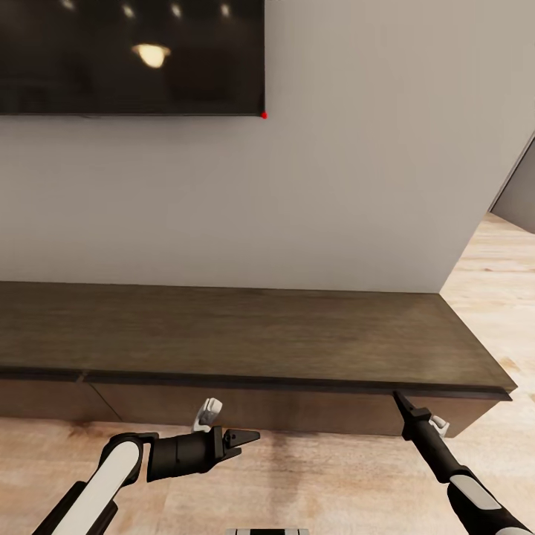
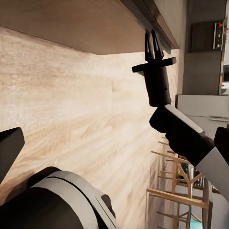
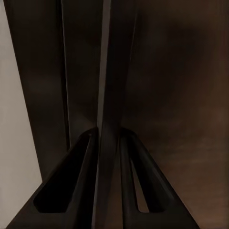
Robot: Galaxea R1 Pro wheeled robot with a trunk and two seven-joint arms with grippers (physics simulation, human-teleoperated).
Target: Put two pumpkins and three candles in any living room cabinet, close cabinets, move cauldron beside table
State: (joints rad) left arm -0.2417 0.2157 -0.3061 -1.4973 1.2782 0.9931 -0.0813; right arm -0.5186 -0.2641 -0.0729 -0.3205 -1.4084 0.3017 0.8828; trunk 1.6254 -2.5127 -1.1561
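Observation:
The long, low dark-brown cabinet (image 1: 223, 334) runs along the wall, and its drawer fronts look closed. My right gripper (image 1: 397, 397) is closed on the lip of a drawer front. Its fingertips straddle the lip at the top of the drawer front, near the right end. The left wrist view shows that gripper (image 2: 152, 34) with its fingers a little apart, pointing at the cabinet's (image 2: 62, 24) lip. In the right wrist view the fingers (image 3: 117, 71) are apart, with the dark edge of the drawer front between them. My left gripper (image 1: 251, 438) hangs open and empty over the floor in front of the cabinet, pointing right. The pumpkins, candles, cauldron and table are out of view.
A dark TV (image 1: 130, 56) hangs on the grey wall above the cabinet. Pale wood floor (image 1: 334, 475) lies in front, and past the cabinet's right end (image 1: 509, 390). The left wrist view shows wooden chairs (image 2: 176, 186) and grey kitchen units (image 2: 202, 109) in the distance.

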